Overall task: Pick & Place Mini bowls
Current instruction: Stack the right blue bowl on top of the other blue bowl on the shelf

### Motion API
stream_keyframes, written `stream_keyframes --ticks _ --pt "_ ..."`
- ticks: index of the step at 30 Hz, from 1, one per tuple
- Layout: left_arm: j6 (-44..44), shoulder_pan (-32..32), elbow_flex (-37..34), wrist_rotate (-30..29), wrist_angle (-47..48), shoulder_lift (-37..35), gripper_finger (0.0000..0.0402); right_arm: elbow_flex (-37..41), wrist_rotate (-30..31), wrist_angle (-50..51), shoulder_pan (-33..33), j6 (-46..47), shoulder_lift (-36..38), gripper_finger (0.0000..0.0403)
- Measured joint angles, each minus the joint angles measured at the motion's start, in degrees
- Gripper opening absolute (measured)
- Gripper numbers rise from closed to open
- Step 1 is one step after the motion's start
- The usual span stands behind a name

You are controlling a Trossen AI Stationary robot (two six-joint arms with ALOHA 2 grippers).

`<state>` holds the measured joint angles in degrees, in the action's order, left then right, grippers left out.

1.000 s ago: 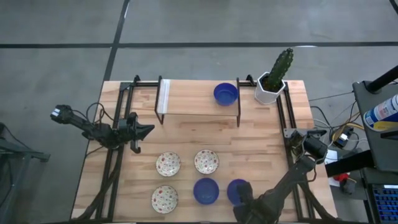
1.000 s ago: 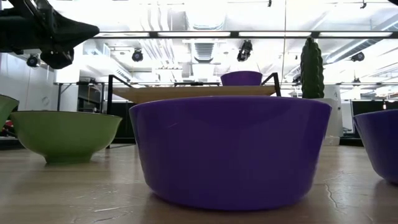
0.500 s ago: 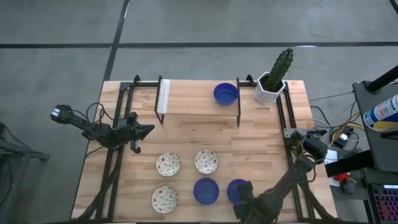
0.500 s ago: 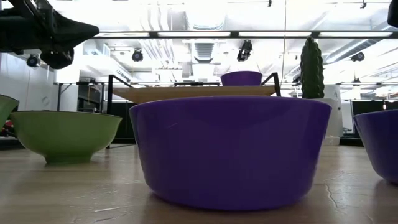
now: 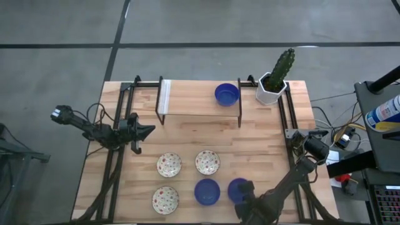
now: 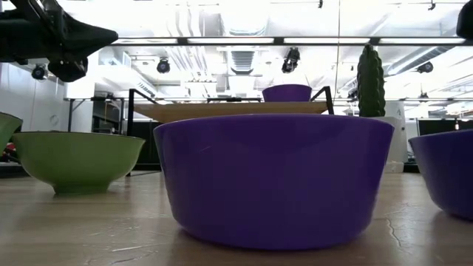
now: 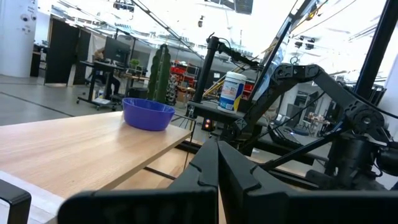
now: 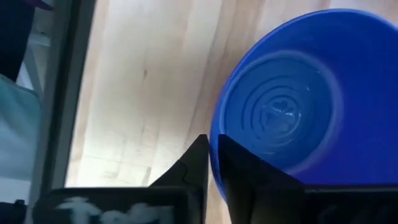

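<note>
On the pale wooden plank table (image 5: pixel 262 140), seen from above: 6 small round mini bowls. 3 cream speckled bowls, shallow and patterned inside, at (image 5: pixel 169 165), (image 5: pixel 207 162) and (image 5: pixel 165 199). 2 glossy cobalt blue bowls in the front row, one at (image 5: pixel 207 191), the other (image 5: pixel 237 188) just beside it under the right gripper (image 5: pixel 245 199). A third blue bowl (image 5: pixel 226 94) up on the wooden shelf (image 5: pixel 194 98) with black metal legs. All visibly empty. At the far right corner, a white hexagonal pot (image 5: pixel 270 90) holding a green cactus (image 5: pixel 280 67). Left gripper (image 5: pixel 149 131) hanging above the table's left side, well apart from the bowls.

At table height: a smooth, rounded blue bowl (image 6: pixel 273 177) filling the middle, another (image 6: pixel 445 168) at the right edge, the shelf bowl (image 6: pixel 287 92) far behind.

Past the left wrist: dark fingers (image 7: pixel 208 168) pressed together on nothing; the shelf bowl (image 7: pixel 147 114) sitting on bare planks.

Past the right wrist: dark fingers (image 8: pixel 198 158) pinching the rim of the blue bowl (image 8: pixel 298 106), concentric ridges on its empty floor.
</note>
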<state>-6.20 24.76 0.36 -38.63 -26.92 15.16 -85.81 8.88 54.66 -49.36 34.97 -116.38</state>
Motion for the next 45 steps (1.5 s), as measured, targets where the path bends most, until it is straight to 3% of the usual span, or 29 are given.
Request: stream_keyframes --ticks 7,14,22,33,45 --pt "0.0 0.0 0.0 0.0 0.0 0.0 0.0 -0.2 0.3 1.1 0.0 -1.9 0.1 0.001" --pt "0.0 0.0 0.0 0.0 0.0 0.0 0.0 -3.5 1.9 8.3 0.6 -2.7 0.9 0.0009" --pt "0.0 0.0 0.0 0.0 0.0 0.0 0.0 -5.0 4.6 11.5 2.6 -5.8 6.4 0.0009" --pt "0.0 0.0 0.0 0.0 0.0 0.0 0.0 -5.6 8.2 13.0 8.0 -9.4 18.2 0.0009" --pt "0.0 0.0 0.0 0.0 0.0 0.0 0.0 -5.6 9.4 14.0 15.8 -19.3 20.7 0.0008"
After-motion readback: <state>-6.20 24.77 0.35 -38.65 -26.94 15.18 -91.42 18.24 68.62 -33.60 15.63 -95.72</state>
